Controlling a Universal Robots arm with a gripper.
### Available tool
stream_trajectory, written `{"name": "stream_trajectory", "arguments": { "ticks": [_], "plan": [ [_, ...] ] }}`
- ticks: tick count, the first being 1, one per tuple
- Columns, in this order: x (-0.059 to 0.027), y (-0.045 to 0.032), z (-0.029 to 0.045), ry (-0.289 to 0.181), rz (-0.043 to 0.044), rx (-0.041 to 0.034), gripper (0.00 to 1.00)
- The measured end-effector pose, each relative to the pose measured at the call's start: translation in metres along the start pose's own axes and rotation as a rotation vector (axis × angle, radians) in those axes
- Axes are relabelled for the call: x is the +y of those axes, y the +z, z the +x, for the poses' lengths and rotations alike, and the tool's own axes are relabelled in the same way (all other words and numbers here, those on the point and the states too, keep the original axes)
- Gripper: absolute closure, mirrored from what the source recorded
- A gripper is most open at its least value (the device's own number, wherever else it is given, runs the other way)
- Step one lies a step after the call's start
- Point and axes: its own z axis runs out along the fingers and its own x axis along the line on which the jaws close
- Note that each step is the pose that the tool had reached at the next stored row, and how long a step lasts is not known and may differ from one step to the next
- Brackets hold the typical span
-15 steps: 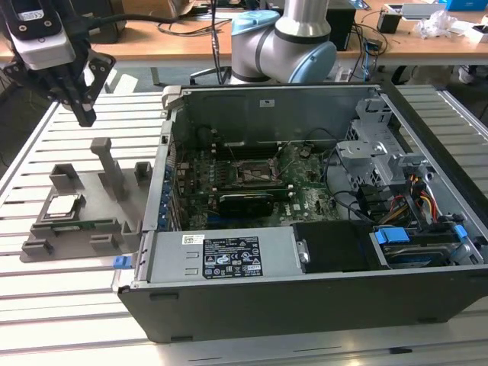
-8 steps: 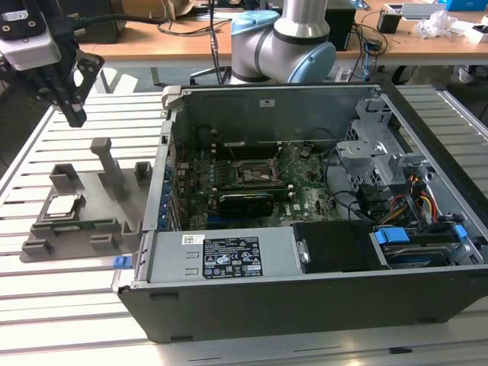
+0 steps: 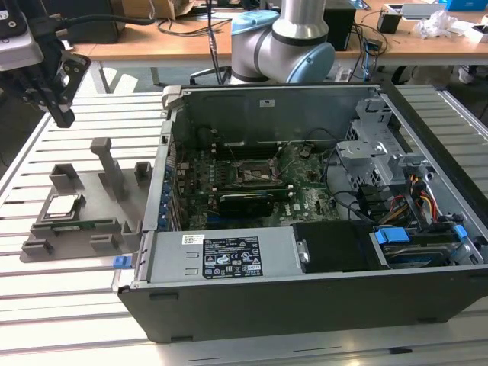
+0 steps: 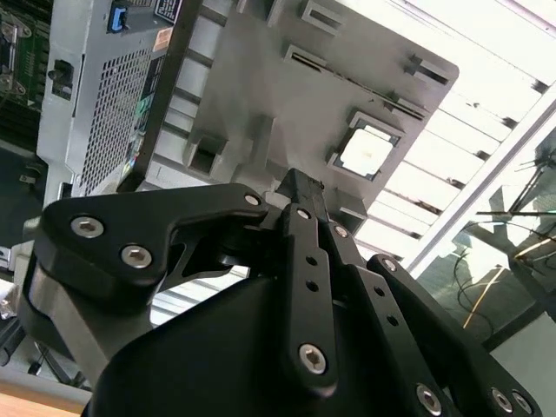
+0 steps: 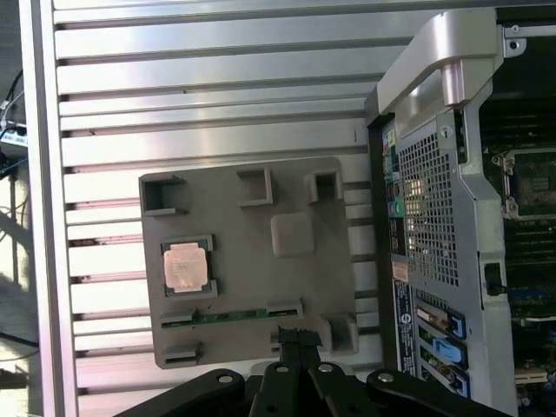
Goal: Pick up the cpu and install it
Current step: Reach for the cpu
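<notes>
The cpu (image 3: 62,206) is a silver square with a thin green edge, lying flat in a pocket of the grey plastic tray (image 3: 99,194) at the exterior view's left. It also shows in both wrist views (image 4: 367,149) (image 5: 185,265). My black gripper (image 3: 65,118) hangs high above the slatted table, up and behind the tray, well clear of the cpu. Its fingers (image 4: 300,204) meet at their tips, shut on nothing, as in the first wrist view (image 5: 295,335). The black socket (image 3: 252,174) with its metal frame sits on the motherboard inside the open computer case (image 3: 229,259).
A thin green memory strip (image 5: 234,314) lies in a slot of the tray (image 5: 252,208), beside raised grey posts (image 3: 110,164). The case's metal side wall (image 5: 430,200) stands between tray and motherboard. Cables and drive bays (image 3: 389,175) crowd the case's far side. Desks stand behind the arm's base (image 3: 293,46).
</notes>
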Motion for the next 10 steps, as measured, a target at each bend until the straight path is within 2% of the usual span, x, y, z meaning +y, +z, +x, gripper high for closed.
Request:
{"name": "stream_trajectory", "arguments": {
  "ticks": [10],
  "plan": [
    [-0.0012, -0.0003, 0.0162, 0.000, 0.0000, -0.0001, 0.89]
  ]
}}
